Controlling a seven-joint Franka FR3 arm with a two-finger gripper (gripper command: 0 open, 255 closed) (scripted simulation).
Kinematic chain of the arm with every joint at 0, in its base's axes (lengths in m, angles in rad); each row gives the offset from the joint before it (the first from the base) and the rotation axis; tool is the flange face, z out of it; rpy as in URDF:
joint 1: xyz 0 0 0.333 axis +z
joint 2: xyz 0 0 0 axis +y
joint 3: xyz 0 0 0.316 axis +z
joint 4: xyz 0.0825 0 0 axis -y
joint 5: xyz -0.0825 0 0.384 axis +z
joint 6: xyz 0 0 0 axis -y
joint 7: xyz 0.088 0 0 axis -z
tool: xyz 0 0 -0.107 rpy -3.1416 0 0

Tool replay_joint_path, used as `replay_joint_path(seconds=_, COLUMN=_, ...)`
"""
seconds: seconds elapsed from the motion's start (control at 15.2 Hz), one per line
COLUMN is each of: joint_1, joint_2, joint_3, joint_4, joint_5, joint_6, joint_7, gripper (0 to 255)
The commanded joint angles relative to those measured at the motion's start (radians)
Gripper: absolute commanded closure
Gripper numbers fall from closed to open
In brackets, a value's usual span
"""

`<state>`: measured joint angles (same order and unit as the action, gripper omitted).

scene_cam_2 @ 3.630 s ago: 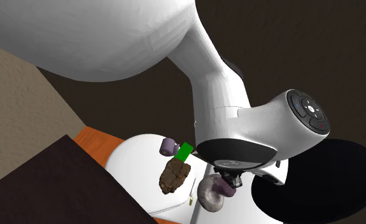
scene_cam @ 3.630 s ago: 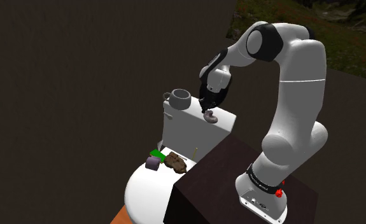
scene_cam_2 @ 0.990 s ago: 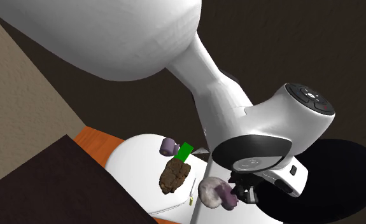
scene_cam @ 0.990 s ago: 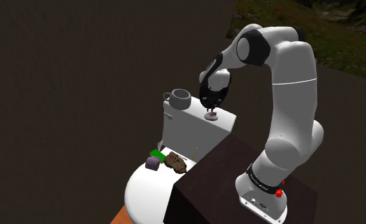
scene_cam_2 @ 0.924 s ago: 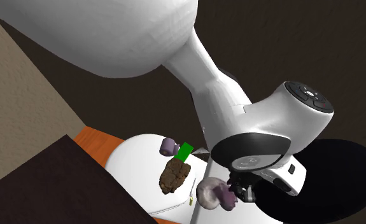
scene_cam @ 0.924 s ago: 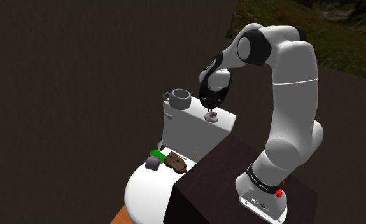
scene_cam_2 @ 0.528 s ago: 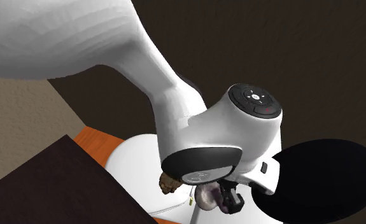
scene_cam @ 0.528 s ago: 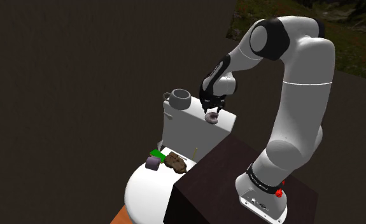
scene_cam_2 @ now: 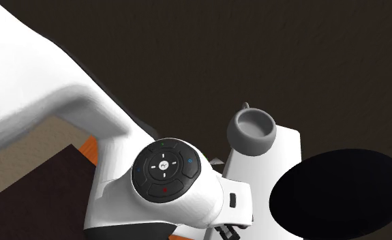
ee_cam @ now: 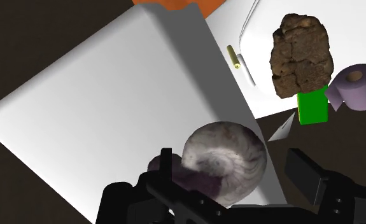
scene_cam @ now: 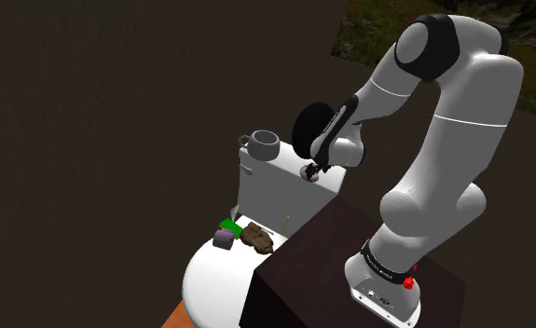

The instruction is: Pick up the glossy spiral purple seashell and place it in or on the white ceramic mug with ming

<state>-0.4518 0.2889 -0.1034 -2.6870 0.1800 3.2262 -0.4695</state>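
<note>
**Shoulder view.** The arm (scene_cam: 443, 121) is bent over from the stand (scene_cam: 322, 252). The gripper (scene_cam: 310, 168) is set at the seashell (scene_cam: 309, 172), which is seen at the edge of the white box (scene_cam: 275, 191) nearest the stand. The pale grey mug (scene_cam: 264, 143) is stood upright on the far corner of the same top, well apart from the shell.

**Wrist view.** The seashell (a greyish spiral with a purple lip) is framed between the fingers (ee_cam: 167, 162), which are spread apart. One finger is overlapped with the purple lip; the other is separated from the shell by a dark gap. Whether the shell is rested on the box cannot be told. Beyond the box, a brown lump (ee_cam: 301, 57), a green block (ee_cam: 312, 107) and a purple roll (ee_cam: 356, 86) are grouped on a white round surface (ee_cam: 359, 32).

**Second exterior view.** The mug is shown empty on the box, beside a black area (scene_cam_2: 337, 194).
</note>
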Motion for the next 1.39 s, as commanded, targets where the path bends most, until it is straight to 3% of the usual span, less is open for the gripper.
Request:
replay_joint_path(seconds=0.0, joint_1=-0.033, joint_2=0.038, joint_3=0.034, joint_4=0.01, joint_5=-0.004, joint_6=0.034, joint_7=-0.005, gripper=0)
replay_joint_path(seconds=0.2, joint_1=-0.067, joint_2=0.108, joint_3=0.063, joint_4=0.043, joint_5=-0.011, joint_6=0.073, joint_7=-0.003, gripper=0)
replay_joint_path(seconds=0.73, joint_1=-0.067, joint_2=0.108, joint_3=0.063, joint_4=0.043, joint_5=-0.012, joint_6=0.073, joint_7=-0.003, gripper=0)
replay_joint_path(seconds=0.79, joint_1=-0.067, joint_2=0.108, joint_3=0.063, joint_4=0.043, joint_5=-0.012, joint_6=0.073, joint_7=-0.003, gripper=255)
replay_joint_path(seconds=1.32, joint_1=-0.063, joint_2=0.106, joint_3=0.061, joint_4=0.042, joint_5=-0.01, joint_6=0.072, joint_7=-0.002, gripper=255)
